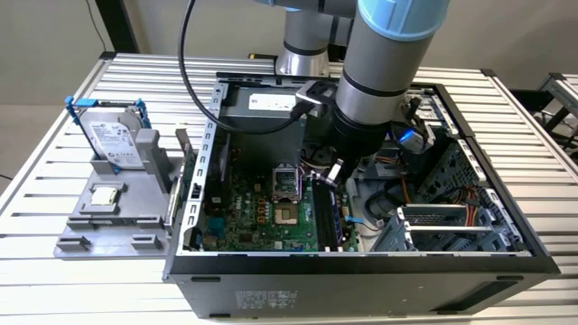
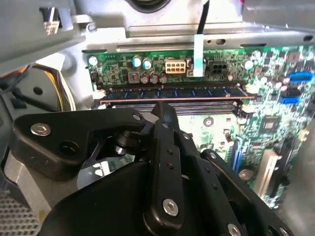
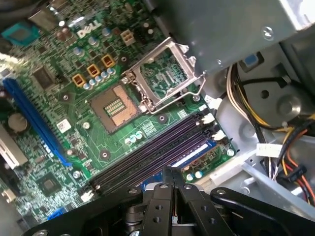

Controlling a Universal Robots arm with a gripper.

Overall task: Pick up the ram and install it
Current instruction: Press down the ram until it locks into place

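I see the ram [image 2: 172, 92] lying in a slot on the green board [image 3: 74, 123] inside the open computer case [image 1: 505, 223]. In the second wrist view it is a long thin stick with a row of dark chips, sitting just past the tip of my gripper [image 2: 165, 110]. In the exterior view the ram [image 1: 331, 217] runs from far to near, a bit to the left of the middle of the case, right under the arm [image 1: 380, 74]. Just beside it are more long dark slots [image 3: 152, 155].

My gripper hangs just above the ram and is not holding it. Its two black fingers [image 3: 170, 179] are pressed close together with nothing between them.

On the board, to the exterior view's left of the slots, I see a square chip socket [image 3: 114, 105] with its metal lid [image 3: 165, 76] flipped up. Bundles of yellow and white wires [image 3: 246, 103] lie on the other side of the slots.

Outside the case, on the exterior view's left, a grey holder [image 1: 113, 213] sits on the slatted table [image 1: 54, 162]. A silver drive in a blue frame [image 1: 113, 139] stands up in it, and a small square chip [image 1: 105, 196] lies in front of that
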